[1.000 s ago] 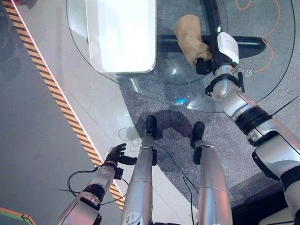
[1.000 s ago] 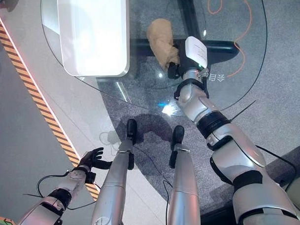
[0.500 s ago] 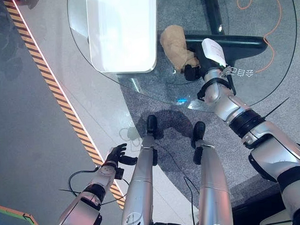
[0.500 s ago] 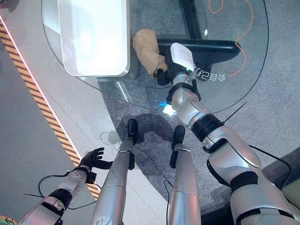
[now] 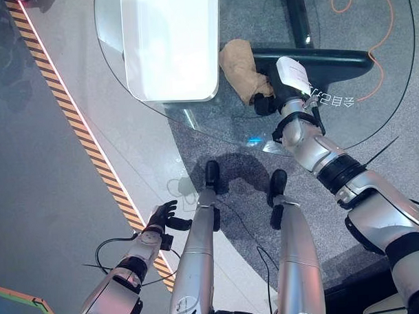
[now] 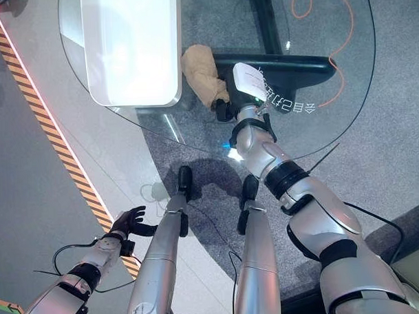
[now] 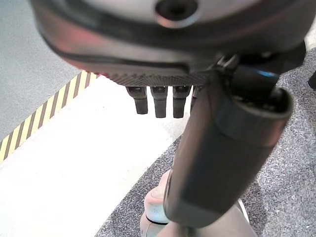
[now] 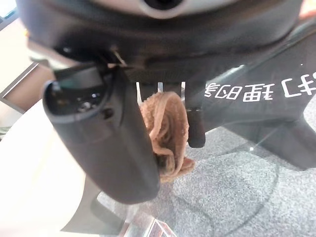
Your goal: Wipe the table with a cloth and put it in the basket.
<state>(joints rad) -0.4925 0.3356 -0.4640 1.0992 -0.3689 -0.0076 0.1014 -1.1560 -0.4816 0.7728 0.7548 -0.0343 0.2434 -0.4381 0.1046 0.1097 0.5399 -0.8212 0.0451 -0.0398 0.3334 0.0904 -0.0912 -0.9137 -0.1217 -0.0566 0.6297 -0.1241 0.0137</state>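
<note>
On the round glass table (image 5: pixel 194 119), at about one o'clock from the middle of the head view, we see the tan cloth (image 5: pixel 239 70) lying crumpled on the glass. It is just beside the right edge of the white basket (image 5: pixel 170 45), which stands at about twelve o'clock, and we cannot tell if the two are touching. The end of the cloth nearest to the robot goes under the right hand (image 5: pixel 266 102). This hand comes in from about four o'clock, with the silver arm stretched over the table edge. In the right wrist view the cloth (image 8: pixel 165 133) is bunched between the thumb and the fingers (image 8: pixel 196 131), which curl around it, so we say the right hand (image 8: pixel 103 133) grips the cloth and presses it on the glass. A white tag (image 5: pixel 292 73) sits on the back of this wrist. Through the glass we see the dark foot of the table (image 5: pixel 316 58), and an orange cable (image 5: pixel 377 34) lies on the grey carpet at about two o'clock.

The left hand (image 5: pixel 162 217) hangs low at about seven o'clock, well apart from the table, above the pale floor near a yellow and black striped line (image 5: pixel 85 144). Its fingers are relaxed and spread, and they hold nothing. In the left wrist view the fingers (image 7: pixel 159 101) point down to the floor.
</note>
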